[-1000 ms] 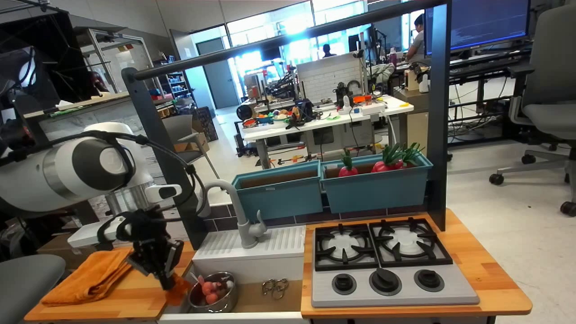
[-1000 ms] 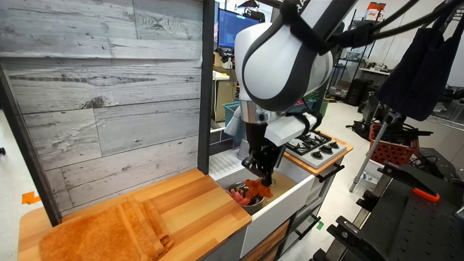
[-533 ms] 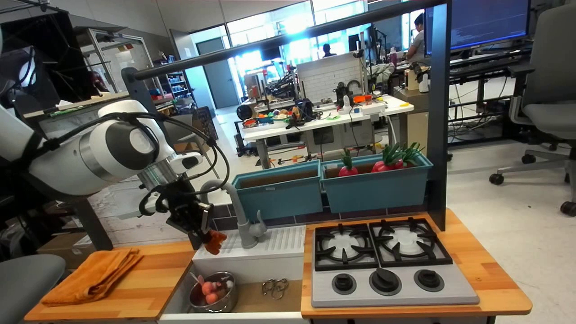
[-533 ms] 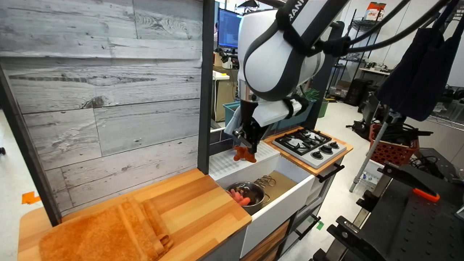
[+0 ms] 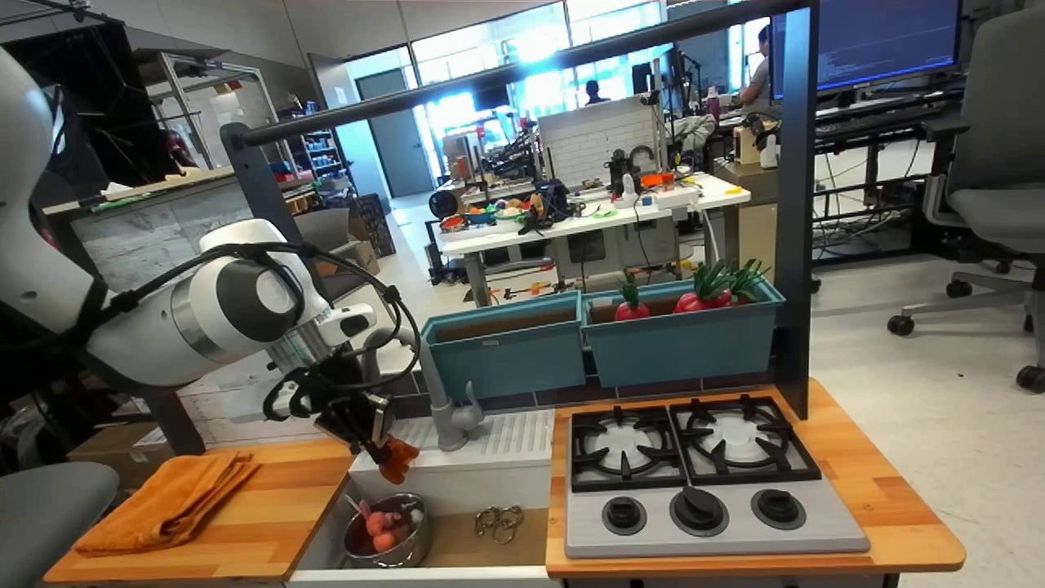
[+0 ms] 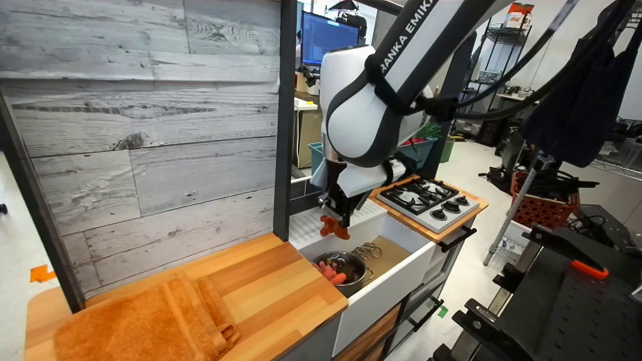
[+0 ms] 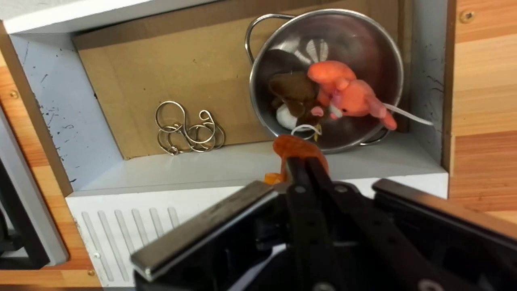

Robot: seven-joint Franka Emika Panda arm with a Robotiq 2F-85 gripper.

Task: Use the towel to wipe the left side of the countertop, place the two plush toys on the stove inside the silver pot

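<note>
My gripper [image 5: 385,459] is shut on an orange-red plush toy [image 5: 400,461], held in the air above the sink's back edge; the toy also shows in the wrist view [image 7: 299,147], partly hidden by the fingers. The silver pot [image 7: 373,44] stands in the sink, below and in front of the gripper. Inside it lie a coral plush toy [image 7: 355,99] and a brown-and-white plush toy [image 7: 295,87]. The orange towel [image 5: 163,502] lies folded on the left wooden countertop [image 5: 282,502]; it also shows in an exterior view [image 6: 135,323]. The stove [image 5: 645,539] is on the right.
The white sink [image 5: 473,494] has a ribbed back ledge. A grey faucet [image 5: 447,416] rises close beside the gripper. Metal rings [image 7: 190,129] lie on the sink floor beside the pot. Teal planters [image 5: 506,351] hang behind. A dark post [image 6: 284,120] stands at the countertop's back.
My gripper, still holding the orange-red toy, has moved back from beside the pot to the sink's rear ledge, then sunk slightly in the last half second. The pot and towel have stayed put.
</note>
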